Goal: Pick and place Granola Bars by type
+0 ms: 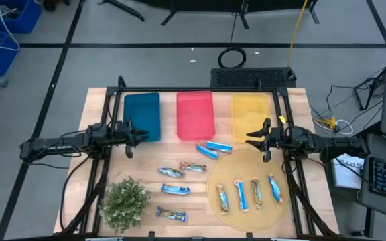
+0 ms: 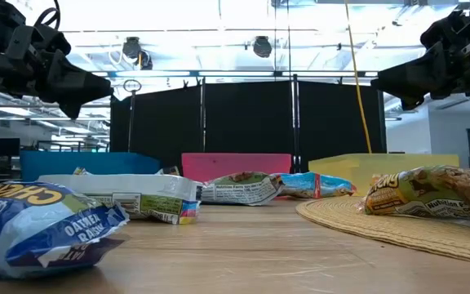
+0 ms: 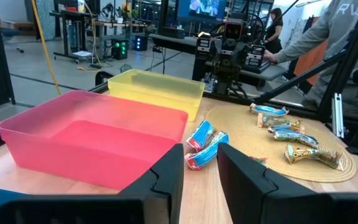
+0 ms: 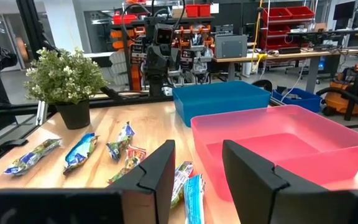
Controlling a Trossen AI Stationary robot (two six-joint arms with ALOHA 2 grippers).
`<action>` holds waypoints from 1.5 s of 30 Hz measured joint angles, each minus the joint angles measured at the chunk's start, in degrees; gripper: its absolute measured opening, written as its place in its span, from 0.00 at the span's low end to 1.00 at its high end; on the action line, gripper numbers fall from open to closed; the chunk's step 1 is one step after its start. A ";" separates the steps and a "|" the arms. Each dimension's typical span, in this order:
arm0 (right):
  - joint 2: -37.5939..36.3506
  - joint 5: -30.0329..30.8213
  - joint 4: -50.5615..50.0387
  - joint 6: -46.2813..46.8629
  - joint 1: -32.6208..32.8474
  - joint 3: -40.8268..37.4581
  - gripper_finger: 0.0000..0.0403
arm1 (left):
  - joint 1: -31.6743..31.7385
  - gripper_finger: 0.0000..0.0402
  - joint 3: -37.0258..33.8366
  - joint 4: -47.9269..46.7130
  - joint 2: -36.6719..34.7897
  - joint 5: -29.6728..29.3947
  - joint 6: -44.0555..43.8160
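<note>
Wooden table (image 1: pixel 96 107), three bins along the far edge: blue bin (image 1: pixel 143 115), pink bin (image 1: pixel 196 114), yellow bin (image 1: pixel 250 114), set side by side with narrow gaps

Left gripper (image 1: pixel 138 136): fingers spread, nothing between them, raised off the table beside the blue bin's near corner; open wood lies ahead of its fingertips

Right gripper (image 1: pixel 254 139): fingers released, empty, raised at the yellow bin's near edge, above the rim of the round woven mat (image 1: pixel 214 181)

Granola Bars (image 1: pixel 240 193): shiny wrappers, mostly blue and white, some tan; four lie in a row on the mat, below and behind the right fingers; two sit between the two grippers, just before the pink bin; four more are scattered on bare wood toward the potted plant (image 1: pixel 124 203)
</note>
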 joint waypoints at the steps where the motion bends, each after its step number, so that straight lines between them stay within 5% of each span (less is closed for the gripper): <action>1: 0.00 0.02 0.53 0.07 0.00 0.00 0.31 | 0.00 0.26 0.00 0.00 0.00 0.00 0.00; 14: 0.48 -2.11 8.56 8.49 0.02 2.19 0.31 | 0.02 0.26 0.00 0.04 0.00 0.00 -0.02; 24: 17.81 -4.08 -22.74 21.38 0.72 21.87 0.29 | 0.02 0.26 0.00 0.09 0.00 -0.02 -0.06; 30: 37.07 -15.29 -41.82 39.68 5.40 33.84 0.23 | 0.02 0.26 0.00 0.13 0.00 -0.02 -0.07; 37: 50.80 -28.52 -51.43 59.05 12.30 36.48 0.20 | 0.02 0.26 0.00 0.11 0.00 -0.02 -0.07; 45: 52.23 -29.97 -57.71 76.66 20.80 36.50 0.19 | 0.00 0.26 0.00 0.11 0.00 -0.02 -0.05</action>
